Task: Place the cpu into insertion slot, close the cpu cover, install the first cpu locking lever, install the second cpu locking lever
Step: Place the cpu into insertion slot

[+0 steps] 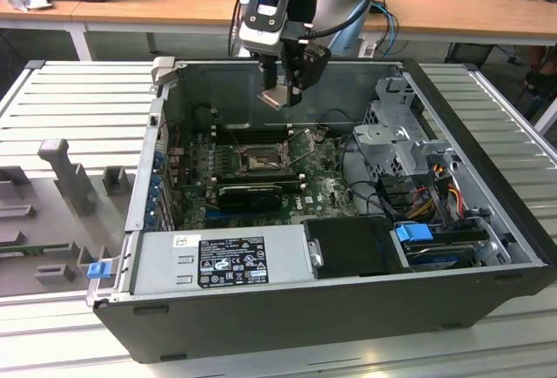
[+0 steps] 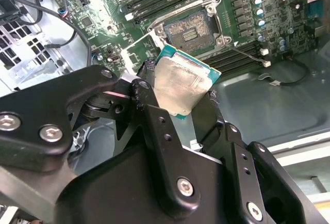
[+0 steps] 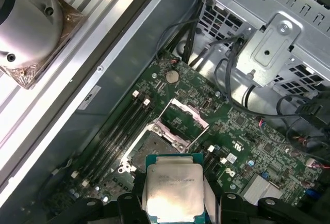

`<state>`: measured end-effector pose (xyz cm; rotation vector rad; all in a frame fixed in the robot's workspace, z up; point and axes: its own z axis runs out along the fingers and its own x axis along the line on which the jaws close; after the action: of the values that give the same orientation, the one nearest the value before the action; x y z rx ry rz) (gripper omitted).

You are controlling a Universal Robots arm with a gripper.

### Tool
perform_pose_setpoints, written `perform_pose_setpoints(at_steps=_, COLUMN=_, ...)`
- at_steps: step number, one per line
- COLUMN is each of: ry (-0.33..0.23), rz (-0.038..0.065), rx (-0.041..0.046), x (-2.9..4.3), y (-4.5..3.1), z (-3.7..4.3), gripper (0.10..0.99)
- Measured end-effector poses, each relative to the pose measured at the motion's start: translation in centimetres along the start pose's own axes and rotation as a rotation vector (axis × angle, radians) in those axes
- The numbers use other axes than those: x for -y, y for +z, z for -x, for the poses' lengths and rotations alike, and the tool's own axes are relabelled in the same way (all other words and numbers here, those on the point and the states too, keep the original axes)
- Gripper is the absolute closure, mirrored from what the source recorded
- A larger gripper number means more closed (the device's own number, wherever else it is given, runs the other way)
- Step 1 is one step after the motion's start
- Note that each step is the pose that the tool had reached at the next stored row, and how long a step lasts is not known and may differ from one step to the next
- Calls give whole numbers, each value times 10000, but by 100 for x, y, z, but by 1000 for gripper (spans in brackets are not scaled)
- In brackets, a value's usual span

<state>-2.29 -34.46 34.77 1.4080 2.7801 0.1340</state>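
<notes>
While the black pincer (image 2: 178, 100) clamps the flat silvery-beige square cpu (image 2: 183, 82) by opposite edges, clear of the dark metal-rimmed insertion slot (image 2: 188, 28), it looks light, stiff, fragile.

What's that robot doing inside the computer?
The robot arm's gripper is pinching the cpu, a little silvery square chip, between its fingers. It holds the chip in the air above the open computer case. Down on the green board, the insertion slot is bare, and the cpu cover is flipped up out of the way. The chip is not yet in its slot.
</notes>
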Motion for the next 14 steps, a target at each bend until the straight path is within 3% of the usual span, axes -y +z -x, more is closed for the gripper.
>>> perform_pose_setpoints(at_steps=14, ry=767, rz=15, rx=66, x=1, y=9, z=0, gripper=561)
